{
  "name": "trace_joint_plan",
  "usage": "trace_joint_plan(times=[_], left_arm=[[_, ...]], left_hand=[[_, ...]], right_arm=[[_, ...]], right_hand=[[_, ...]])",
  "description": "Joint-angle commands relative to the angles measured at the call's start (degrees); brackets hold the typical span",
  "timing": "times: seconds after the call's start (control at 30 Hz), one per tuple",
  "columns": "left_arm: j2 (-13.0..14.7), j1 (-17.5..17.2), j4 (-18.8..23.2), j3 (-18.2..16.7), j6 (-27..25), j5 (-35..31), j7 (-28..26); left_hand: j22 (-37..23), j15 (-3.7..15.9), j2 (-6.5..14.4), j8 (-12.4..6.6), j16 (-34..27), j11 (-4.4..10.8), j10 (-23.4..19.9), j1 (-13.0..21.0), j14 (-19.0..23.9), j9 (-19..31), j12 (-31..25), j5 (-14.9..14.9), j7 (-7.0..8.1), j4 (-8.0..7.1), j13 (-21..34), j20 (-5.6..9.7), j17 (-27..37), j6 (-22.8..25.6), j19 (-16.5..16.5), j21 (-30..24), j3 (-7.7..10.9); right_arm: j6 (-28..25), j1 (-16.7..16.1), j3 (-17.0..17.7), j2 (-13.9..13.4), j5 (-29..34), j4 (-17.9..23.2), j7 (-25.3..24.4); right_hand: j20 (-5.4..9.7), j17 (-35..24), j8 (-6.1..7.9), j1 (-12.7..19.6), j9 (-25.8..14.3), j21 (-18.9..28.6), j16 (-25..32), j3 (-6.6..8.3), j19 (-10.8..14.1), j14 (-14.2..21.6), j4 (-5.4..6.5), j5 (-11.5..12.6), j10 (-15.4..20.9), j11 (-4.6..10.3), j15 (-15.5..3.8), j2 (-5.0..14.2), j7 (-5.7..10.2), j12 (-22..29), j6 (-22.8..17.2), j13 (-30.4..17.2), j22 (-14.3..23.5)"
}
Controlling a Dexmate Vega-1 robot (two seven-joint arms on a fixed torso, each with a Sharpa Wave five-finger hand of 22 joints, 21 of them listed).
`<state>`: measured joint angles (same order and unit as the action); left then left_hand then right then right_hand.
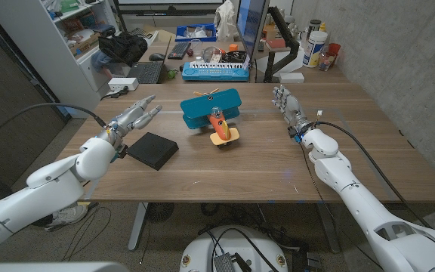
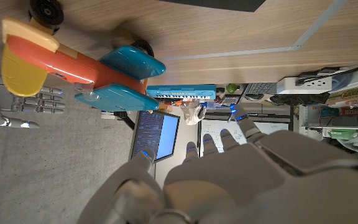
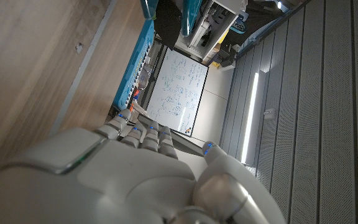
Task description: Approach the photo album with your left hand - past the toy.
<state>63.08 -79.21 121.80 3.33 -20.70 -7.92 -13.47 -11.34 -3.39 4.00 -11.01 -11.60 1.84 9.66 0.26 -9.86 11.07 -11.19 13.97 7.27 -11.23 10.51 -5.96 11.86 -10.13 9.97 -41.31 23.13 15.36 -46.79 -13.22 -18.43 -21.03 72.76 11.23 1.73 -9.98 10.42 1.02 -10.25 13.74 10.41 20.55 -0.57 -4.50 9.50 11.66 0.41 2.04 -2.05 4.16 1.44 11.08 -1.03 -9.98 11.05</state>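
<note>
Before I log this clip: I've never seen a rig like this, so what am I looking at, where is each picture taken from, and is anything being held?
It is a robot with two white arms, each ending in a hand built like a human one. The wide picture comes from a camera on its head, looking down at a wooden table. The other two come from cameras on the wrists and appear turned, so the table shows above the room in the left one and to the left of it in the right one.

On the table lie a black photo album and a toy plane, blue with an orange body. The left hand hovers just beyond the album with its fingers stretched out, holding nothing. The right hand stands on the other side of the toy, also holding nothing. Behind the table is office clutter: keyboards and a monitor.
</note>
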Motion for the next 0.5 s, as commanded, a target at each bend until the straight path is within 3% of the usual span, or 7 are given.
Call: trace_joint_plan(times=[0.03,0.5], left_arm=[[1.58,0.38,-0.07,0.55,-1.32,1.73,1.32],[3.5,1.07,0.19,1.48,-2.76,3.22,2.3]], left_hand=[[-0.25,-0.26,5.66,0.03,0.03,-0.21,10.16,-0.48,-13.8,0.13,-0.06,-0.13,0.01,-0.01,0.3,-0.16,0.23,-7.3,18.51,-0.05,-0.08],[-0.32,-0.49,5.74,0.04,0.04,-0.32,10.4,-0.55,-14.17,0.16,-0.16,-0.17,-0.07,-0.05,0.33,-0.46,0.29,-7.62,19.1,0.02,-0.4]], right_arm=[[-0.14,0.37,-0.28,0.32,0.33,-0.51,-0.11],[-0.09,0.64,-0.34,0.52,0.57,-1.05,0.0]], right_hand=[[2.96,-0.1,0.31,0.48,-0.15,-0.06,0.22,-0.07,0.23,0.14,-0.07,0.21,0.0,0.1,-0.73,5.89,0.22,0.33,-0.21,-0.21,0.17],[2.97,-0.09,0.31,0.5,-0.16,-0.1,0.22,-0.09,0.23,0.15,-0.08,0.22,0.03,0.02,-0.76,5.9,0.22,0.34,-0.2,-0.21,0.17]])
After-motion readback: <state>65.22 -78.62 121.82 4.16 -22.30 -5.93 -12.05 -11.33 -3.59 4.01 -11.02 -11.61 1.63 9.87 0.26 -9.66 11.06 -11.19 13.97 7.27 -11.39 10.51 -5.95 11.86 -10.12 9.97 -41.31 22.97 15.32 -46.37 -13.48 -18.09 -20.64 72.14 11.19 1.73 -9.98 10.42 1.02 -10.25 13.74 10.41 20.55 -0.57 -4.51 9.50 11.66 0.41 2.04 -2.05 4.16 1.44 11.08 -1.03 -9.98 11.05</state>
